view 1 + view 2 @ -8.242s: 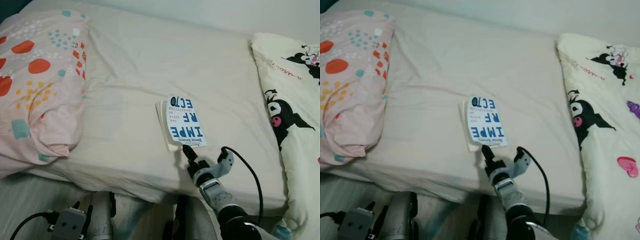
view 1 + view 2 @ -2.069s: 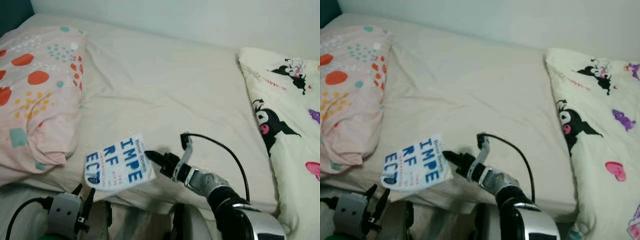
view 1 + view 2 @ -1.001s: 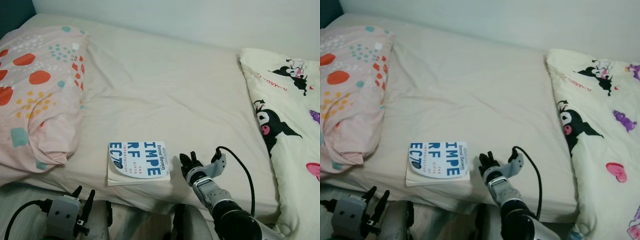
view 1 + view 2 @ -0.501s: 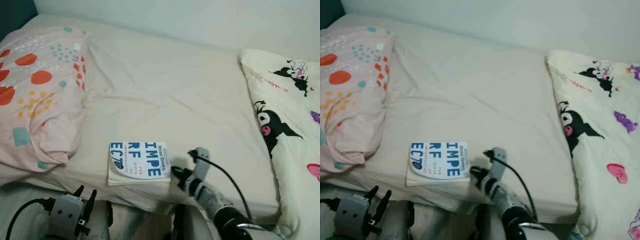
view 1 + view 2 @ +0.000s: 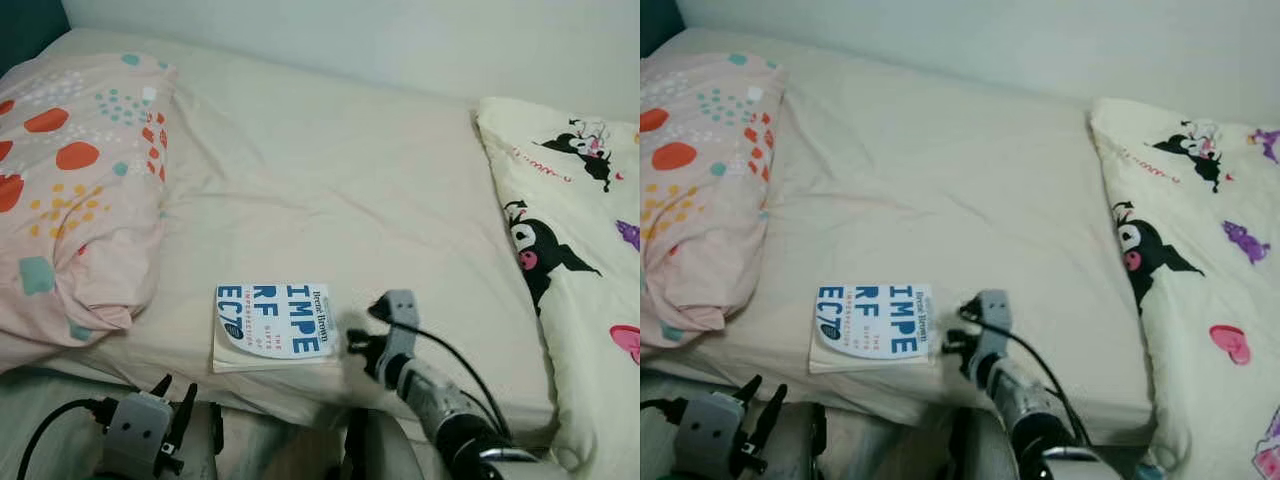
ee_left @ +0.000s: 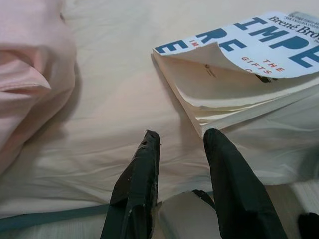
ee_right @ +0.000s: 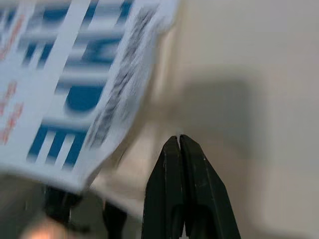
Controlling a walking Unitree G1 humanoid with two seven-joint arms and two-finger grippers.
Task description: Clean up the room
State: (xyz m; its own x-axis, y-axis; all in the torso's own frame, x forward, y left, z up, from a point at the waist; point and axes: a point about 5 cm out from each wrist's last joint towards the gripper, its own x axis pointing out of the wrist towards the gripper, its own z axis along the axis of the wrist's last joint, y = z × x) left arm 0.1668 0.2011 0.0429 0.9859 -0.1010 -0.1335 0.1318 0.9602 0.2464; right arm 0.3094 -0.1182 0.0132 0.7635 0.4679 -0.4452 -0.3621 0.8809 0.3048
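Note:
A white paperback with big blue letters [image 5: 272, 320] lies flat on the cream bed [image 5: 330, 180], close to its front edge. In the left wrist view its cover corner curls up over the pages [image 6: 239, 74]. My right gripper [image 5: 349, 345] sits on the sheet just right of the book's top edge, apart from it. Its fingers are pressed together with nothing between them [image 7: 178, 142]. Below the bed's edge at the lower left hangs my left gripper [image 5: 175, 390], open and empty [image 6: 182, 134], pointing at the book's near corner.
A pink pillow with coloured spots [image 5: 70, 170] lies along the bed's left side. A cream blanket with black cartoon figures [image 5: 570, 230] covers the right side. The wall runs behind the bed.
The right gripper carried the book from the bed's middle to the front left, set it down, let go and has now shut beside it. The left arm has barely moved.

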